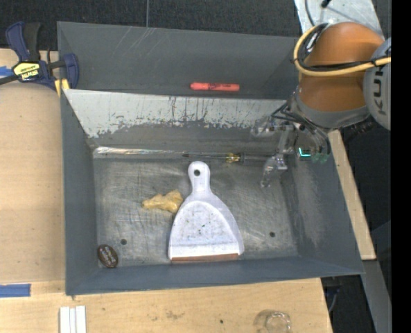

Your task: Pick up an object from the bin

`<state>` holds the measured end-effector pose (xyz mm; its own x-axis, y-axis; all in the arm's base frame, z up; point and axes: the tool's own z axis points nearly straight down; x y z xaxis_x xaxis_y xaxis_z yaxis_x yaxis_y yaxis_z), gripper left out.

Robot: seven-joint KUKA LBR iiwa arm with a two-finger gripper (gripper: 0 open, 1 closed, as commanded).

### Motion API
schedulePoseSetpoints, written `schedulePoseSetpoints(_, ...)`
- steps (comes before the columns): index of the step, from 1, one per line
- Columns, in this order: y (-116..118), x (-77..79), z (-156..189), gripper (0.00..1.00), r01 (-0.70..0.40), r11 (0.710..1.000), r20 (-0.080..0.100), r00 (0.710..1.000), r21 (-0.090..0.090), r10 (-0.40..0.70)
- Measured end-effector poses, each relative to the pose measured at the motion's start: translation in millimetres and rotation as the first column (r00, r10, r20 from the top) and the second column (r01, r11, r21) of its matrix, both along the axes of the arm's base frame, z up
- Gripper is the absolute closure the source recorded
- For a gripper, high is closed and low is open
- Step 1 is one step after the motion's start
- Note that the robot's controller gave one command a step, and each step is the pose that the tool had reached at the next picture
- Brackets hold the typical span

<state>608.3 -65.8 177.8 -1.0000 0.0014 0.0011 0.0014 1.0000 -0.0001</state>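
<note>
**A:** Where was the gripper (273, 166)?

**B:** At about two o'clock over the floor of the grey metal bin (122, 54), near the right wall. I couldn't tell whether it was spread or pressed together. Nothing showed in it.

**A:** What lay nearest?

**B:** A thin dark rod with a brass-coloured collar (233, 159), along the floor's back edge at twelve o'clock, with its right end near the gripper. I'd judge it light and stiff, but slim and apt to roll. It would be best pinched across the shaft, though the back wall crowds it.

**A:** And the rest?

**B:** A white plastic dustpan (204, 220) lay flat at the centre, handle toward twelve. It looked broad and slick, so the handle seemed the likeliest hold. A crumpled yellowish lump (162, 202), probably soft, sat just beside it at nine o'clock. A small dark round disc (107, 256) lay at seven. The floor looked scuffed and hard, with open room toward three o'clock.
</note>
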Motion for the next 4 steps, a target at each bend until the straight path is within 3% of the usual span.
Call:
schedulePoseSetpoints(1,-9.3,-3.1,-1.6,0.00,0.005,1.000,0.004,1.000,0.000,-0.005)
schedulePoseSetpoints(2,-12.0,0.8,-43.3,0.00,-0.020,1.000,0.013,1.000,-0.002,0.020)
schedulePoseSetpoints(3,-17.6,15.8,-98.0,1.00,0.198,0.980,0.028,0.980,0.003,-0.198)
schedulePoseSetpoints(4,-17.6,15.8,-98.0,1.00,0.198,0.980,0.028,0.980,0.003,-0.198)
